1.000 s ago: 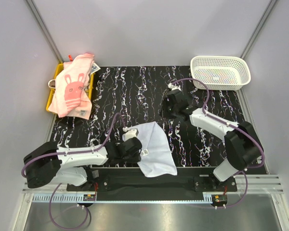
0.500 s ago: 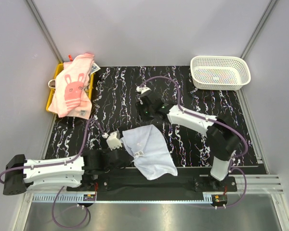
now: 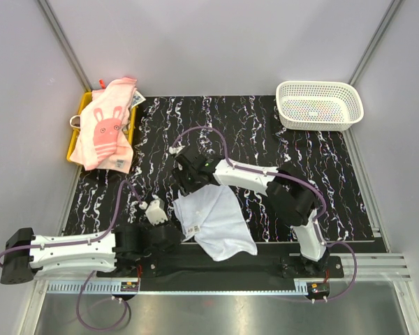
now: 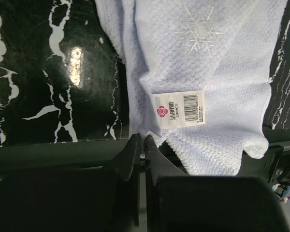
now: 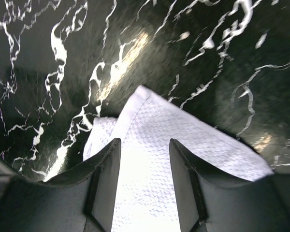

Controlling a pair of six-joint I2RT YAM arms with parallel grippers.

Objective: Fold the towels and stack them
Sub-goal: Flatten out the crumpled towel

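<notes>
Pale towel point(image 3: 216, 223) lies beneath the right gripper point(image 5: 144, 143) (jaws parted) — left gripper point(image 4: 141, 138) closed at its edge.

I'm counting one pale blue towel point(image 3: 213, 222) at lower centre, one pink towel point(image 3: 106, 132) atop others I'm not managing to count, one yellow tray point(image 3: 72, 148) upper left, one white basket point(image 3: 319, 105) upper right, and two grippers: left gripper point(image 3: 177, 234), right gripper point(image 3: 187, 187).

Left fingers point(image 4: 129, 157) pinched together, right fingers point(image 5: 105, 170) spread (arm outstretched)
</notes>
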